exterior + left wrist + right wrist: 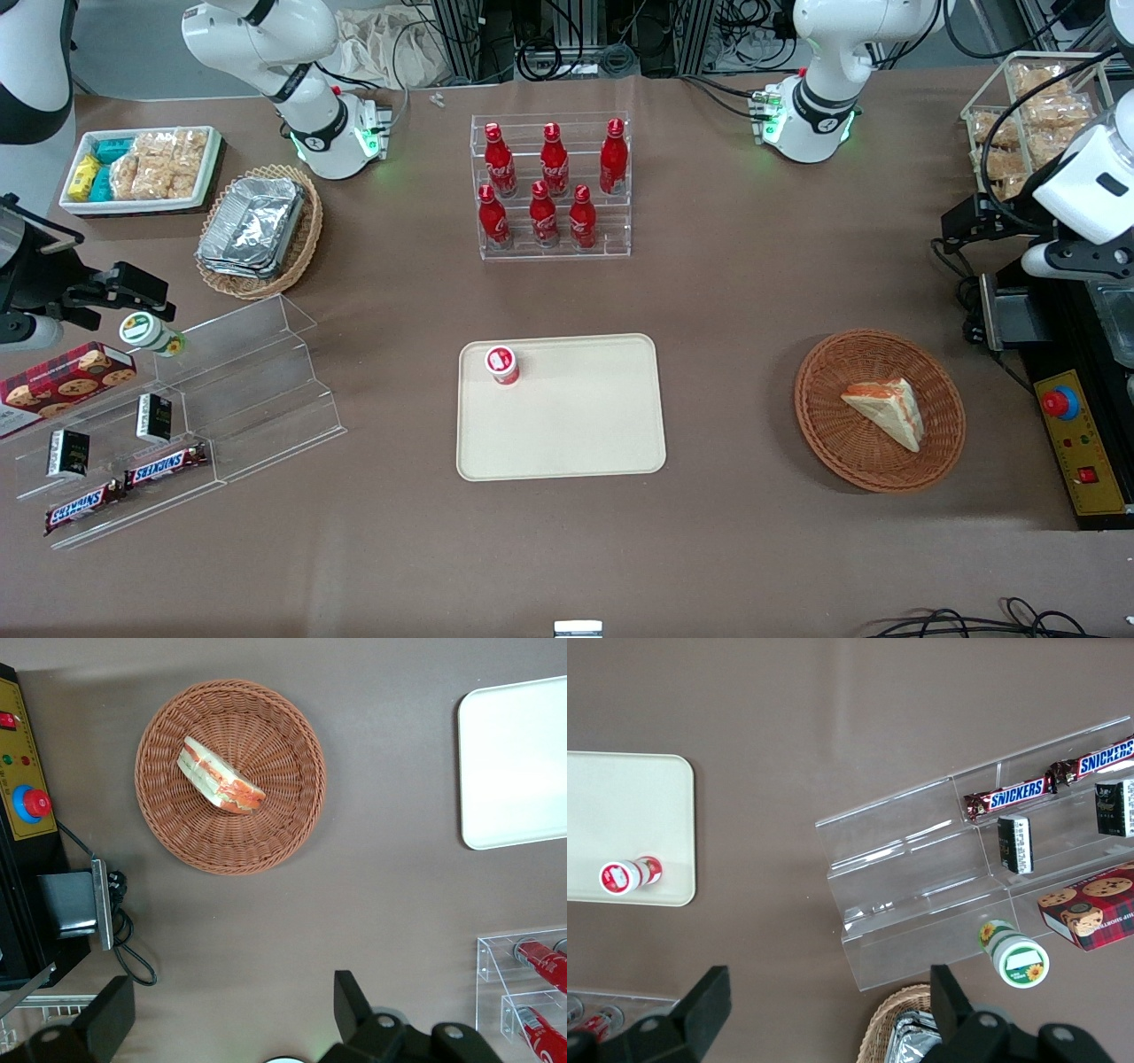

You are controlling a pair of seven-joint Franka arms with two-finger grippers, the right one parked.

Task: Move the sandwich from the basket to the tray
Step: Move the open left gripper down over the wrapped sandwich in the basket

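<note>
Sandwich in basket, gripper wide open, empty, above table

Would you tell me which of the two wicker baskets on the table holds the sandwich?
The round reddish-brown basket holds the sandwich; the lighter oval basket holds foil containers. The gripper hovers open, apart from it.

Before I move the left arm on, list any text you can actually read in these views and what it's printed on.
"SNICKERS": on two brown candy bars on the clear acrylic step shelf.
White script on the red bottles: too blurred to read.
Red-lidded cup on the cream-beige tray, green-lidded cup, black packets, red cookie box, yellow control panel: unreadable.
Wrapped sandwich in the reddish-brown wicker basket: no text.
The left gripper is open above the table.
</note>
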